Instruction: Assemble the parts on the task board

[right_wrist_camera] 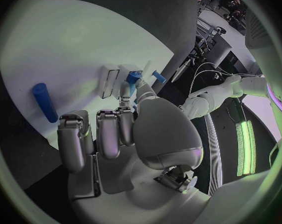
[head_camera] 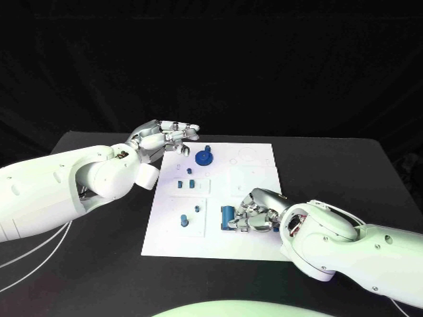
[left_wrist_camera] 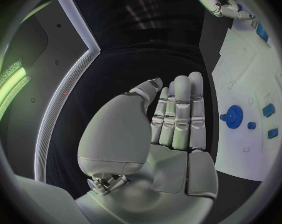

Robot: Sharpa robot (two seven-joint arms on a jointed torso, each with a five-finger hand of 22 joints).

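**Head view: right hand above the board, left hand idle at the far corner**

Head view first: the white task board (head_camera: 254, 165), a flat matte rectangular plate, lies in the middle of the black surface (head_camera: 345, 165). On it sit small blue parts. A round blue gear (head_camera: 204, 157) with a little stem stands near the far left of the board. Small blue blocks (head_camera: 185, 184) sit below it in pale square pockets, and a rounded blue piece (head_camera: 185, 219) lies lower down on the left.

The right hand (head_camera: 254, 212), silver and segmented, comes in on its glossy white arm and sits well over the board's near right part, fingers curled down beside a blue cylinder (head_camera: 228, 214). Whether those fingers actually grip anything, I cannot tell; the knuckles hide the tips. In the right wrist view the fingers (right_wrist_camera: 108, 134) bend forward over the white plate, with a smooth blue cylinder (right_wrist_camera: 44, 102) lying apart from them on the board.

Over to the left hand (head_camera: 162, 137): it hovers at the board's far left corner, palm turned, holding nothing. The left wrist view shows its fingers (left_wrist_camera: 181, 114) straight and side by side, the thumb set apart, and the gear (left_wrist_camera: 233, 117) on the board beside it.
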